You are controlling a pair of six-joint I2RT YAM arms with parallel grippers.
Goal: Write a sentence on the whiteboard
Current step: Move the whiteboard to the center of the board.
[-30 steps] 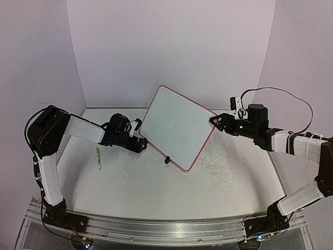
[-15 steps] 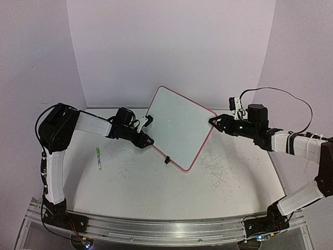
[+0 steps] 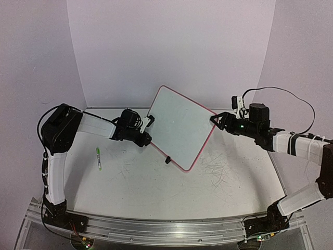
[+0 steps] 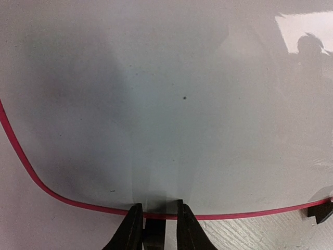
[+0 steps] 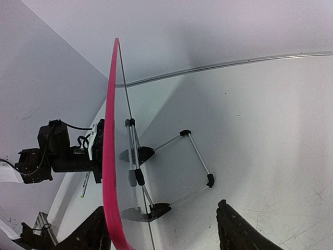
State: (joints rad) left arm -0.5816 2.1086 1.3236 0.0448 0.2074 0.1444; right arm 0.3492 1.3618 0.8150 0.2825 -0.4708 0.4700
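The left gripper (image 4: pixel 157 206) has its jaws drawn narrow, and the two dark fingertips (image 4: pixel 134 219) sit right at the red rim (image 4: pixel 62 200) along the lower edge of the whiteboard (image 4: pixel 171 104). A dark patch fills the slim gap between them. I cannot tell whether they are actually pinching the edge or only resting against it. Past the tips, the face of the whiteboard is plain white with one small dark speck near the middle.

The right gripper (image 5: pixel 161 208) has its jaws wide apart. The whiteboard comes in edge-on between them, with its red rim just beside one finger (image 5: pixel 99 232) and the other finger well clear of it (so nothing is clamped on this side). Behind the rim is the wire stand, one of its black feet (image 5: pixel 210 180) set over the table.

From above, the whiteboard (image 3: pixel 177 125) stands steeply at the back middle of the table (image 3: pixel 140 187). It is turned so that one corner points down, and the left gripper (image 3: pixel 147 137) is at its left edge and the right gripper (image 3: pixel 214 121) at its right corner. A black foot (image 3: pixel 167 160) shows at its lower edge. A green pen (image 3: pixel 99 158) lies on the scratched tabletop, near the left arm and apart from the whiteboard.
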